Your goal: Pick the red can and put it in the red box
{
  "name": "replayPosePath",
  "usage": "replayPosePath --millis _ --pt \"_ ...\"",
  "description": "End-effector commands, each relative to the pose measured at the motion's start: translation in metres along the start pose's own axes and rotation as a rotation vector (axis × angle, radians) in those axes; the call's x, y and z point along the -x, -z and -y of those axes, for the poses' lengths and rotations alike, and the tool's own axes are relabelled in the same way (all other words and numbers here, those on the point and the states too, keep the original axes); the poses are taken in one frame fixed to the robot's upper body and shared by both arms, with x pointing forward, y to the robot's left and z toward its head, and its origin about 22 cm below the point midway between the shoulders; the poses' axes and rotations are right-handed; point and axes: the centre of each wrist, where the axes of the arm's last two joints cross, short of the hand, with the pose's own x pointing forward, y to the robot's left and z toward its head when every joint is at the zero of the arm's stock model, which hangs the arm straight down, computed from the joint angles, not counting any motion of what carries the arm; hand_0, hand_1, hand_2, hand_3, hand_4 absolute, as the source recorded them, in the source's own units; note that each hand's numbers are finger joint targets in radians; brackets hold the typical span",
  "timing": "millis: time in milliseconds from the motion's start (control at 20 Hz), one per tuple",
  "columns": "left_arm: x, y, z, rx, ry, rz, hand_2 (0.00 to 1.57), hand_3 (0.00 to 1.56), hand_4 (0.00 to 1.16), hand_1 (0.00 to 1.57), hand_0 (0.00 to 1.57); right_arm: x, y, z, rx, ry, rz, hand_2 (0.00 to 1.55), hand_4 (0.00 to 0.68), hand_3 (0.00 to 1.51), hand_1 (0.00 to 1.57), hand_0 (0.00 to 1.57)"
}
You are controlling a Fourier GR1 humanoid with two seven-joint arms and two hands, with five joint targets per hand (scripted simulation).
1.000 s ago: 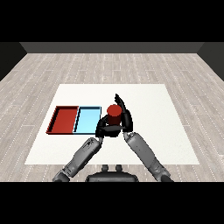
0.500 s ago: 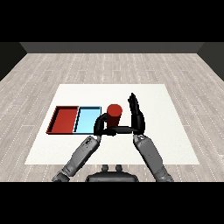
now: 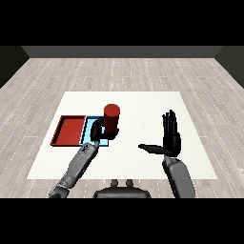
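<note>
Head view: left hand (image 3: 98,131) curls round one red can (image 3: 111,116); right hand (image 3: 170,138) spread

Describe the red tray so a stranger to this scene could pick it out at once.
Start at the white table and look to its left side, where two shallow trays lie side by side. The red tray is the outer one, farther left. Its neighbour, the light blue tray, sits nearer the red can held in the left hand.
</note>
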Motion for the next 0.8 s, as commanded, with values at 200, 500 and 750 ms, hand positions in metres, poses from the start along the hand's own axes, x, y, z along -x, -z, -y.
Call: replayPosePath --millis 200,500,750 --pt "0.002 0.012 -0.092 -0.168 0.195 -0.057 1.57 1.47 1.12 1.57 1.57 0.005 -0.025 0.053 0.078 -0.077 -0.059 0.00 0.000 0.00 0.00 0.00" --pt "0.005 0.017 -0.196 -0.330 0.404 -0.193 1.56 1.48 1.13 1.57 1.57 0.023 -0.038 0.054 0.096 -0.091 -0.070 0.00 0.000 0.00 0.00 0.00" --pt "0.002 0.029 -0.242 -0.423 0.554 -0.304 1.55 1.48 1.06 1.57 1.57 0.020 -0.024 0.065 0.097 -0.062 -0.120 0.00 0.000 0.00 0.00 0.00"
